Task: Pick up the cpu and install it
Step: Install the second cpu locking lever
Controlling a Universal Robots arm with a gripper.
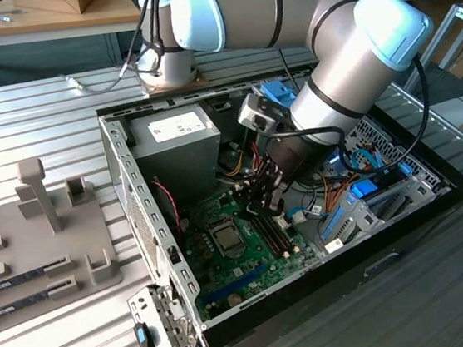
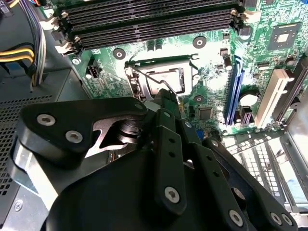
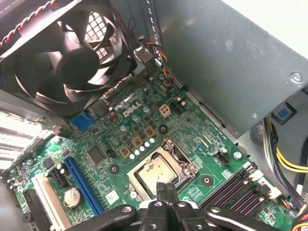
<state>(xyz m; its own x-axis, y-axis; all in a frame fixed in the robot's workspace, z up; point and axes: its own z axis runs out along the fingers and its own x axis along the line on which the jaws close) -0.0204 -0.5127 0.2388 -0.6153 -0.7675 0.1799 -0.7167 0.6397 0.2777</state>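
The cpu [image 3: 155, 172] shows as a pale silvery square lying flat inside the socket frame [image 3: 179, 155] on the green motherboard [image 1: 250, 263]. It also appears in the second wrist view [image 2: 168, 79] and as a grey square in the exterior view [image 1: 226, 238]. My gripper [image 3: 165, 188] hangs just above the socket's edge, beside the memory slots, with its two narrow fingertips [image 3: 160, 189] pressed together and nothing between them. In the exterior view the gripper [image 1: 261, 200] sits low inside the open computer case [image 1: 133, 193].
A grey power supply [image 1: 182, 141] and a black fan [image 3: 82, 53] stand close to the socket. Dark memory slots [image 2: 154, 19] run alongside it. Coloured cables [image 1: 350, 185] crowd the case's far side. A grey fixture [image 1: 46, 236] with memory sticks [image 1: 18, 284] lies at the exterior view's left.
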